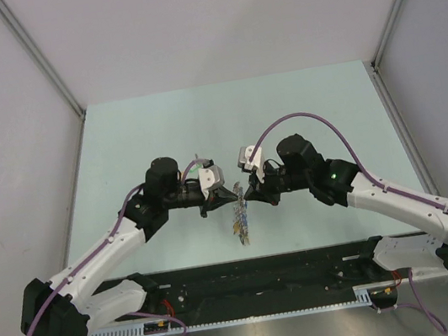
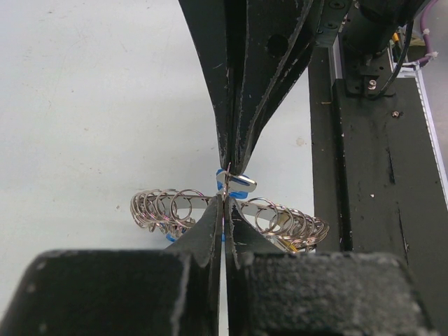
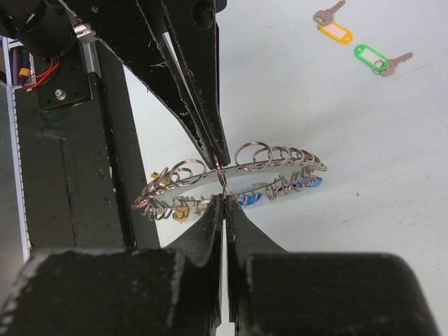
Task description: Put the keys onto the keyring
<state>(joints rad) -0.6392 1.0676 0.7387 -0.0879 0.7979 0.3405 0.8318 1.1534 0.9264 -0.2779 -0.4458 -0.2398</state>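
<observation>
The keyring [image 1: 241, 221] hangs between my two grippers over the table's middle. It is a flat grey ring fringed with small split rings and keys, and it also shows in the left wrist view [image 2: 280, 217] and the right wrist view [image 3: 280, 162]. My left gripper [image 2: 224, 201] is shut on the ring's band. My right gripper [image 3: 222, 196] is shut on a small split ring at the band. A blue-tagged key [image 2: 238, 185] hangs just under the right gripper's tips. The orange-tagged key [image 3: 332, 29] and green-tagged key [image 3: 374, 59] lie on the table beyond.
The black base rail [image 1: 258, 277] runs along the table's near edge, close under the grippers. It also shows in the left wrist view [image 2: 385, 175] and the right wrist view [image 3: 70, 175]. White walls enclose the pale green table [image 1: 233, 115].
</observation>
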